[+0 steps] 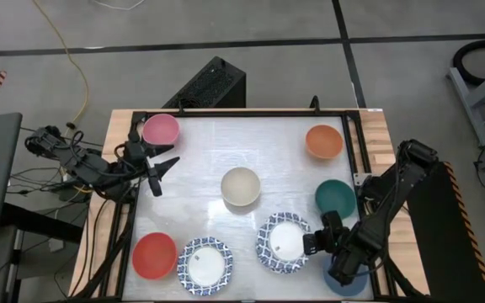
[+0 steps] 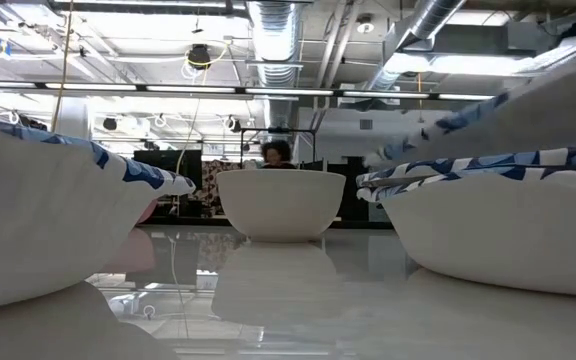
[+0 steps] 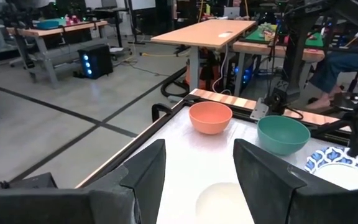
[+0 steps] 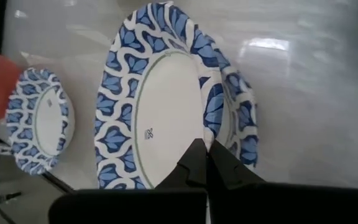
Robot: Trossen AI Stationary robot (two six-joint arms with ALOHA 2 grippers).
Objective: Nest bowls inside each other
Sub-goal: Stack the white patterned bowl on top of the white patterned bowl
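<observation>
Bowls on the table, counted from above: three blue-patterned white ones, one held over another, then one each of pink [image 1: 160,129], orange [image 1: 323,140], cream [image 1: 241,185], teal [image 1: 335,199], red [image 1: 154,254] and blue [image 1: 346,281]. The right gripper [image 4: 205,163] pinches the rim of the upper right-hand patterned bowl. The left gripper [image 1: 160,175] hangs with jaws apart, empty, just beside the pink bowl.

A plain pink round bowl [image 1: 160,129] sits on the glossy white tabletop [image 1: 217,143]; a plain orange round bowl [image 1: 323,140] shows a paler orange inside; a plain cream round bowl [image 1: 241,185] nearly matches the surface beneath it; a plain teal round bowl [image 1: 335,198] is deep green-blue; a plain red round bowl [image 1: 154,254] is a flat coral red; three white bowls with blue leaf-patterned rims, one [image 1: 205,264], another and a third, carry white centres; a plain blue bowl [image 1: 347,282] shows dusky blue; the table's frame [image 1: 130,210] is black, its edging [image 1: 379,135] pale wood.
</observation>
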